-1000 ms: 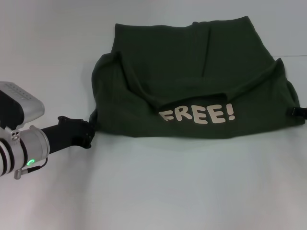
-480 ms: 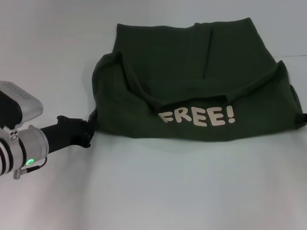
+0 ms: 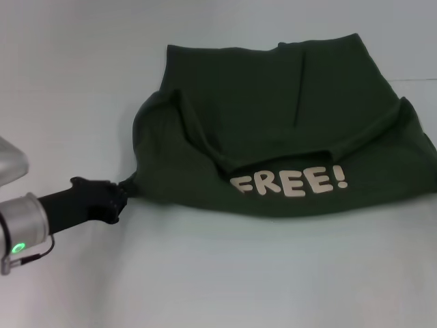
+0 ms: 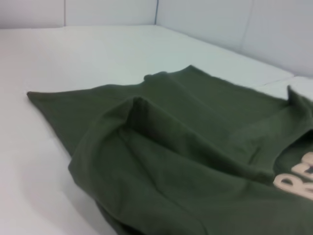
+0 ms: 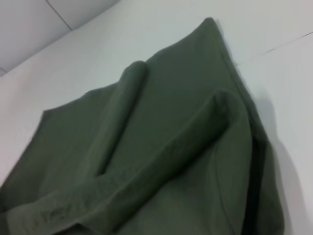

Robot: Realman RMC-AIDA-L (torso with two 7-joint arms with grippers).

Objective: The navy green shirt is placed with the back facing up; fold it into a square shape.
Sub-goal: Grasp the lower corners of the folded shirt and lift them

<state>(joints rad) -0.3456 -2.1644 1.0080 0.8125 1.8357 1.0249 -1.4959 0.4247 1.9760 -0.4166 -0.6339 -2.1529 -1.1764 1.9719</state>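
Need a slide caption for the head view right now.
Left gripper pinches the left edge of the half-folded green shirt, "FREE!" print showing.

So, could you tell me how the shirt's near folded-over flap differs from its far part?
The near flap shows pale FREE! lettering; the far part is plain. The near flap's left corner is pulled to a point by the left tool; the far part lies flat, ungripped. Both are the navy green shirt's dark olive fabric.
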